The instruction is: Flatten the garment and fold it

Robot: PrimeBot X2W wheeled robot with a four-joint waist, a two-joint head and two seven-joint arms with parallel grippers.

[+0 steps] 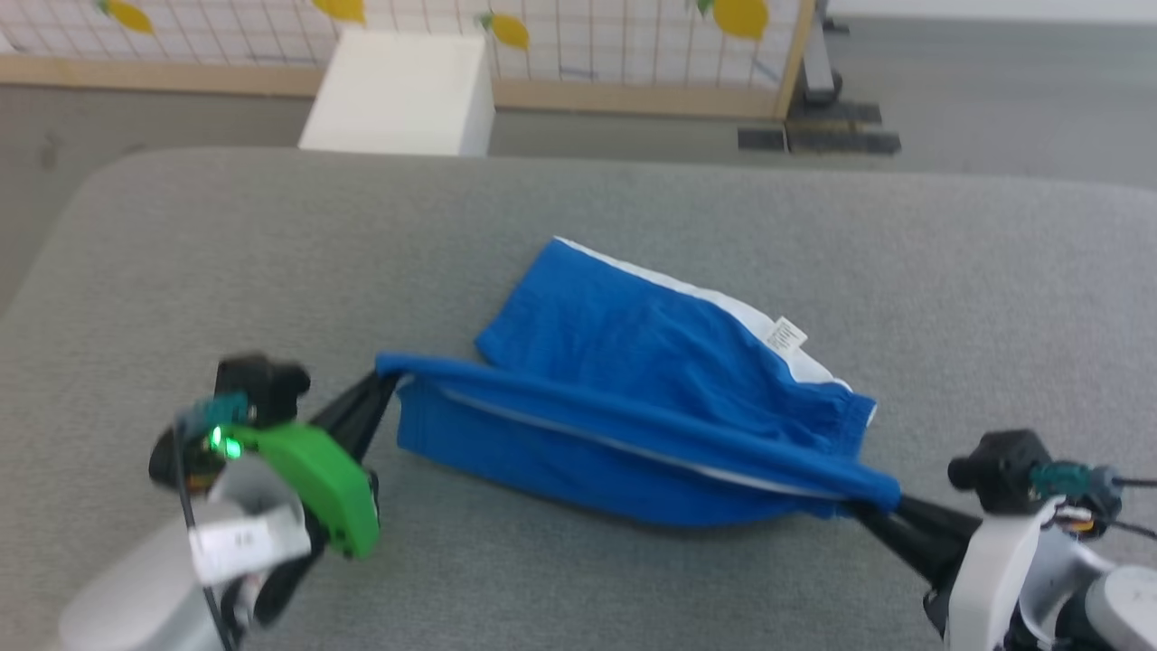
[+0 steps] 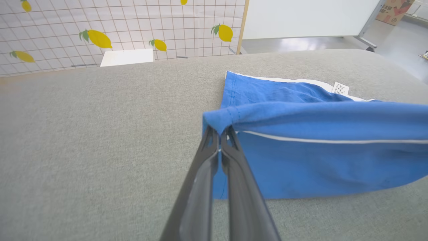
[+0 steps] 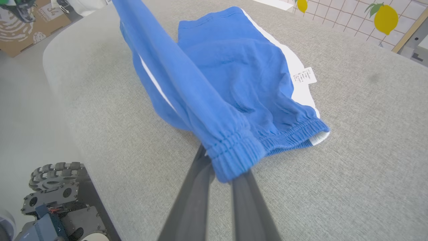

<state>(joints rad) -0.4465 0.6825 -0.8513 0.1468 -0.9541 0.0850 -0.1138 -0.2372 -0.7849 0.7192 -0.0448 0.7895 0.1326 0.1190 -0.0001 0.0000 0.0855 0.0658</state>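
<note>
Left gripper (image 1: 387,387) pinches a hem corner, right gripper (image 1: 875,504) the waistband, holding the blue shorts (image 1: 633,353) taut above the grey cushion (image 1: 226,253) by its front edge; fold looks begun, not laid.

— Where does the head camera sit?
— High, looking forward and down over the broad grey fabric-covered table (image 1: 226,271). The white grid screen printed with yellow lemons (image 1: 615,54) lies far off at the top.
— And the wrists?
— Low and close. The left looks along the left gripper (image 2: 219,134) toward that screen. The right looks along the right gripper (image 3: 220,182), slantwise across the table toward the robot's left. All three share the bright blue soft fabric shorts with white trim (image 1: 633,362).
</note>
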